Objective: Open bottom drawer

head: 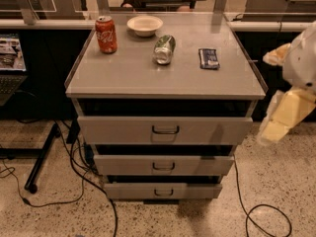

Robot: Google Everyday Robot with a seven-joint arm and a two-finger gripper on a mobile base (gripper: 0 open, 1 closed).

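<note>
A grey metal cabinet stands in the middle with three drawers. The bottom drawer (163, 190) is the narrowest and lowest, with a small dark loop handle (163, 193) at its centre. It sits above the floor, its front roughly in line with the others. The middle drawer (163, 165) and the top drawer (165, 130) are above it. My gripper (276, 125) hangs at the right edge of the view, beside the cabinet's right side at top-drawer height, well apart from the bottom drawer's handle.
On the cabinet top (128, 78) stand a red soda can (106, 34), a white bowl (144, 25), a lying green can (164, 49) and a dark snack bar (208, 58). Cables (74, 172) trail on the floor to the left and right. A black stand leg (42, 157) is at the left.
</note>
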